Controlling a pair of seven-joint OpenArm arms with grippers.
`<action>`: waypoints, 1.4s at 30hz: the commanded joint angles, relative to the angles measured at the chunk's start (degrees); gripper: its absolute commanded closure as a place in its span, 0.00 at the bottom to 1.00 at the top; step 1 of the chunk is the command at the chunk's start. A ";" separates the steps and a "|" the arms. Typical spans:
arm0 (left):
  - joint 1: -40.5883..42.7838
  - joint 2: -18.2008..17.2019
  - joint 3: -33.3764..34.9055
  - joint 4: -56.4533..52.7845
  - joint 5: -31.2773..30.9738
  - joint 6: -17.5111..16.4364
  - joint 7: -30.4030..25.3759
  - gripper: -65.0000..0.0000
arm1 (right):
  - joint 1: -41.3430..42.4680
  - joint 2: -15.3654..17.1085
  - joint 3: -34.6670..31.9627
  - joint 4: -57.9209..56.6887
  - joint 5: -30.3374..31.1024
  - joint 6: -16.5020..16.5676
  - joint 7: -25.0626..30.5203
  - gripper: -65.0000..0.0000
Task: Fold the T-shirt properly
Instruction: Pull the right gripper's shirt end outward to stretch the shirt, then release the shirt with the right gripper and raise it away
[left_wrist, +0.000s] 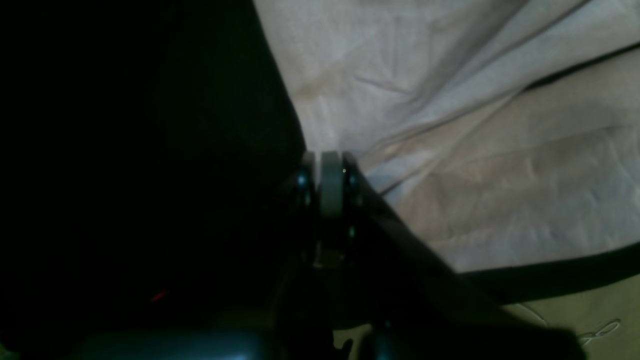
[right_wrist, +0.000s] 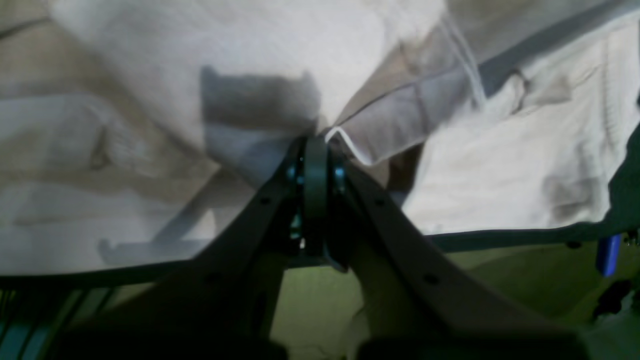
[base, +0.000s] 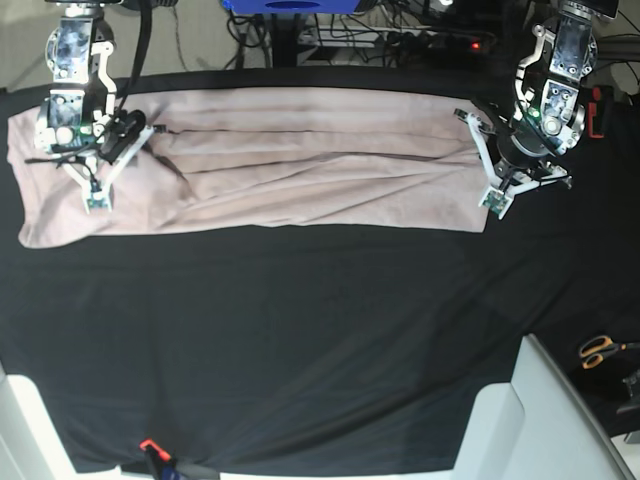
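T-shirt, pale pink, lies as a long band across the far part of the black tabletop, stretched between the two arms, w/ long wrinkles running along it. Right gripper stands at the end on the base view's left, left gripper at the opposite end.

In the right wrist view the fingers are pressed together and pinch the cloth at a hemmed edge. In the left wrist view the fingers are also pressed together, at the very edge of the fabric; they seem to pinch it, but the bite looks thin.

Risks, as judgement:
- Left grip may slip if the arms pull the band tighter, bc only little cloth seems to sit between the fingers. One end would then drop and the fold would go crooked.
- If both arms do not move at the same pace, the wrinkles can turn into diagonal creases and the edges will not line up.
- Cloth may drag on the black cover and bunch up.

Hard to see: the left half of the left wrist view is almost fully dark. Both wrist views are blurry, so how many layers each gripper holds is not clear. Collar and sleeves cannot be told apart in the base view. Orange-handled scissors lie well apart, near the right edge.
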 joint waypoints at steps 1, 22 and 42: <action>-0.18 -0.52 -0.39 0.74 0.35 0.20 -0.59 1.00 | 0.48 0.22 0.29 0.70 -0.24 -0.04 0.33 0.99; -0.09 -0.52 -0.39 0.65 0.35 0.20 -0.59 1.00 | 12.44 1.97 15.58 6.59 -0.24 1.98 -0.19 0.48; -0.53 -0.43 -0.92 -1.81 0.35 0.20 -0.59 1.00 | 30.37 7.34 29.47 -22.33 -0.24 10.33 -0.28 0.69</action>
